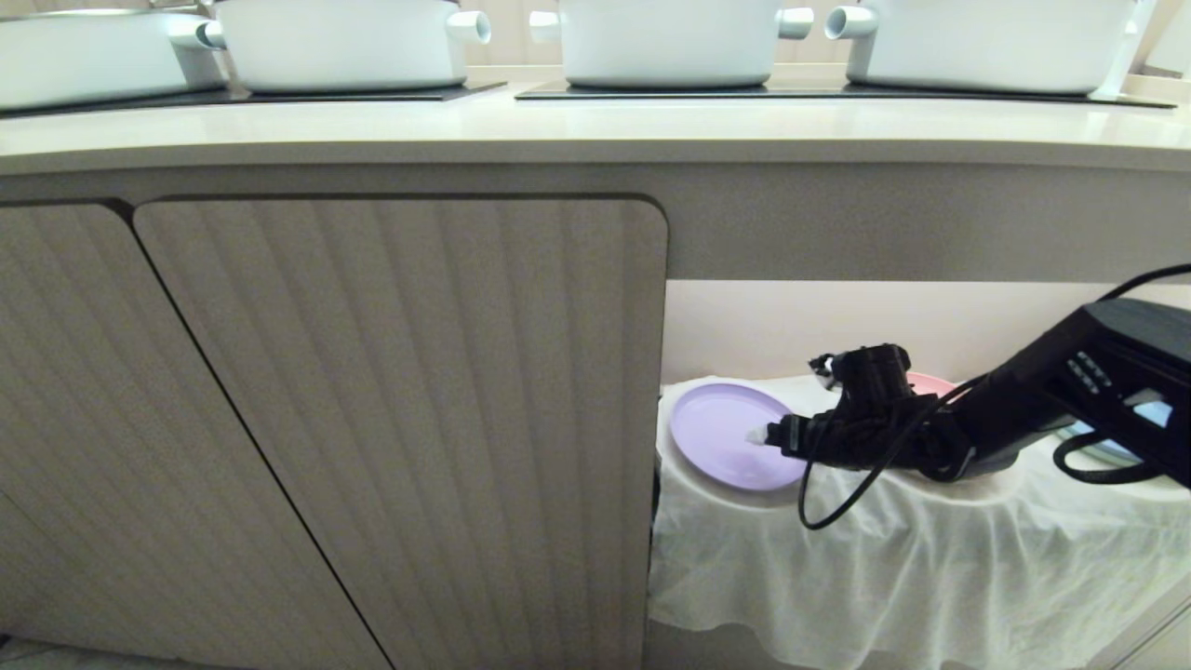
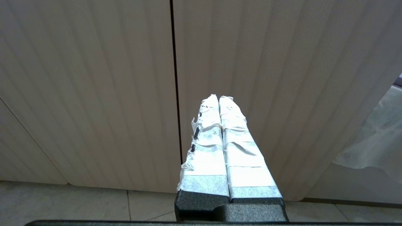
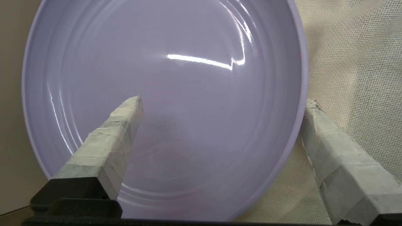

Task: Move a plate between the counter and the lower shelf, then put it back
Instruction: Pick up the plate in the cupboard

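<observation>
on the lower shelf (image 1: 893, 558), right gripper (image 3: 220, 103) spread wide astride the plate (image 3: 163, 78) rim; light, stiff, slick plastic, so pinch the rim.

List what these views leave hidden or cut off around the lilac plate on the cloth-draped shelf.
- Head view: the right gripper and arm cover the round lilac plastic plate's right edge.
- Head view: the pink plate shows only a sliver behind the arm.
- Right wrist view: whether either taped finger touches the plate is unclear.
- Left wrist view: shut left gripper faces cabinet doors only.
</observation>
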{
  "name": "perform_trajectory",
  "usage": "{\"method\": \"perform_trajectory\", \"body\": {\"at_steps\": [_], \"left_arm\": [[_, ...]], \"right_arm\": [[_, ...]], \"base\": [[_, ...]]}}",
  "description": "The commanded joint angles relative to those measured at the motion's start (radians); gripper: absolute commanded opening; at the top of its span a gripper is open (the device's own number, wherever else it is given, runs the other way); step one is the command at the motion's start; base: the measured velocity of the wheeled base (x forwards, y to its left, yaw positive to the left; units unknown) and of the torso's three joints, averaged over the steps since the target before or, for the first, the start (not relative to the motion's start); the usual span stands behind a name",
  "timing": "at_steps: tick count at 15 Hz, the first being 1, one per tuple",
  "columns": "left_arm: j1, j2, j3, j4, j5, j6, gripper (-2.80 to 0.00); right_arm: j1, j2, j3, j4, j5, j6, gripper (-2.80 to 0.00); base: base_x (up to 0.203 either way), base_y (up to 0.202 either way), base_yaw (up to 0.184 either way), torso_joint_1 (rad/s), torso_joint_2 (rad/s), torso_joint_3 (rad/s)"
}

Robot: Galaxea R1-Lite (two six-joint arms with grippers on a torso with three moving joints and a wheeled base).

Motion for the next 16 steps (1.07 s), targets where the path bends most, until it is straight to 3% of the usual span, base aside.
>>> {"method": "perform_trajectory", "body": {"at_steps": [1,12,13,16], "left_arm": [[0.001,0.001,0.0,0.0,0.0,-0.001,-2.8],[0.0,0.001,0.0,0.0,0.0,-0.001,-2.8],[0.001,0.001,0.0,0.0,0.0,-0.001,-2.8],[0.0,0.001,0.0,0.0,0.0,-0.001,-2.8]], "right_arm": [[0.0,0.011,-0.001,-0.004,-0.006,0.001,0.0],[0.0,0.014,-0.001,-0.006,-0.01,0.002,0.0],[0.0,0.014,-0.001,-0.006,-0.01,0.002,-2.8],[0.0,0.02,-0.003,-0.009,-0.01,0.004,-2.8]], "base": [[0.0,0.0,0.0,0.0,0.0,0.0],[0.0,0.0,0.0,0.0,0.0,0.0],[0.0,0.0,0.0,0.0,0.0,0.0],[0.0,0.0,0.0,0.0,0.0,0.0]]}}
